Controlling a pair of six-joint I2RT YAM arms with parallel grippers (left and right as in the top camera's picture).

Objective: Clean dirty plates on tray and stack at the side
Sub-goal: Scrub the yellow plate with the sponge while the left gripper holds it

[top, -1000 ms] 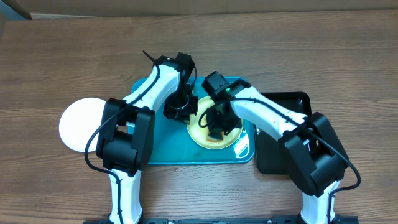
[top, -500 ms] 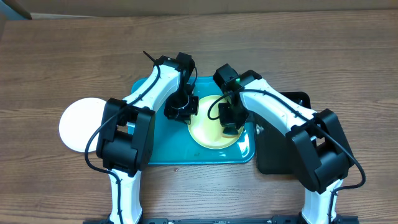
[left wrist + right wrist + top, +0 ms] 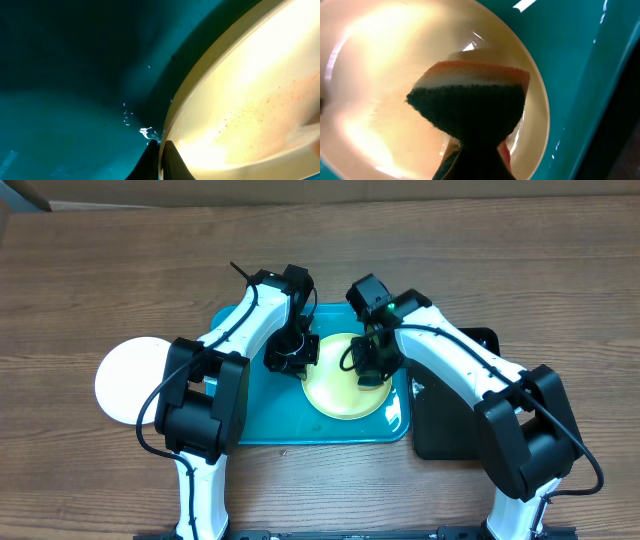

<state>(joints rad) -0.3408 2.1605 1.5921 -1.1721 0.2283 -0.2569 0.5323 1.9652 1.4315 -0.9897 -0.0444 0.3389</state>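
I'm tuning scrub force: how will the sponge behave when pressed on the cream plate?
The sponge is squeezed to a narrow waist where gripped, so it is probably soft and springy. Its dark scouring face looks rough, likely giving some drag. The cream plate shines as if wet, so the sponge may still skid.
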